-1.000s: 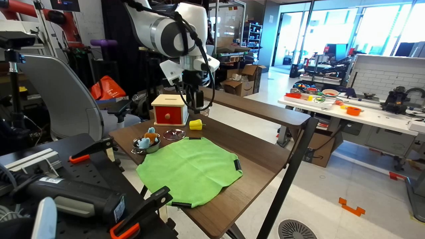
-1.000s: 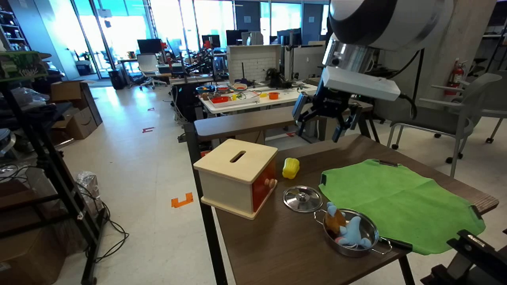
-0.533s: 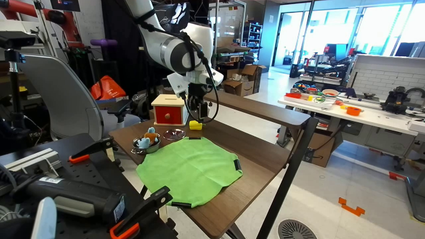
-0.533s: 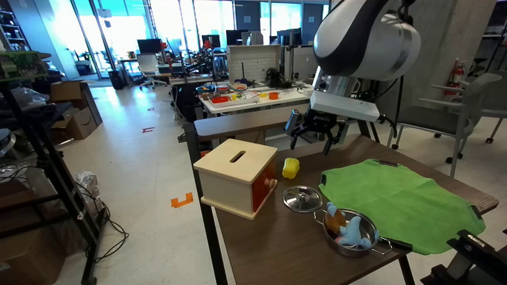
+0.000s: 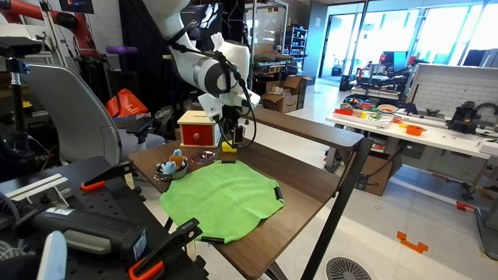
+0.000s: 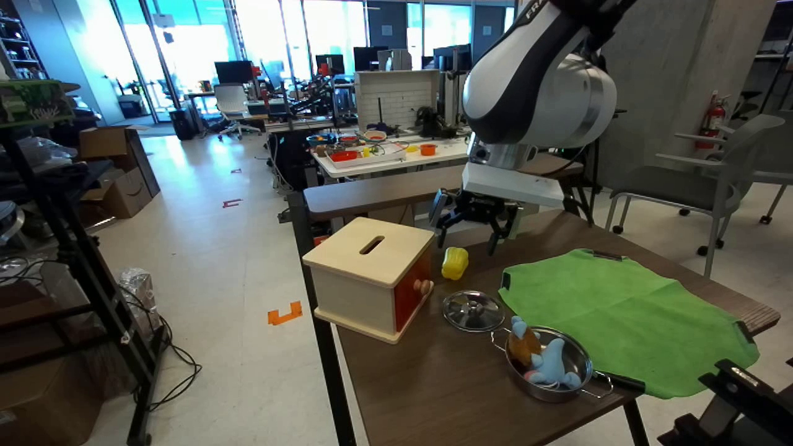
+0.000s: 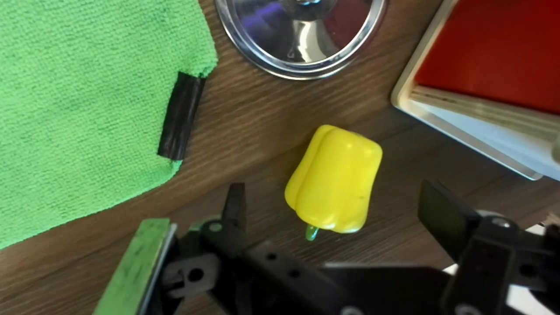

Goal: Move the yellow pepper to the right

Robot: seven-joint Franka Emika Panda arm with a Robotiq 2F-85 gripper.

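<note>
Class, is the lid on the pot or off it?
Off: in both exterior views, the lid lies on the table beside the pot.

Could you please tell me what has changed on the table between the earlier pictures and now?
In an exterior view, the gripper has moved down and toward the left of the picture, closer to the yellow pepper. It remains open; nothing was taken hold of or let go. The pepper, red-fronted box, metal lid, pot and green cloth stayed in place.

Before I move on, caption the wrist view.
Open tool hovers near yellow pepper; green cloth, metal lid and box partly in frame.
</note>
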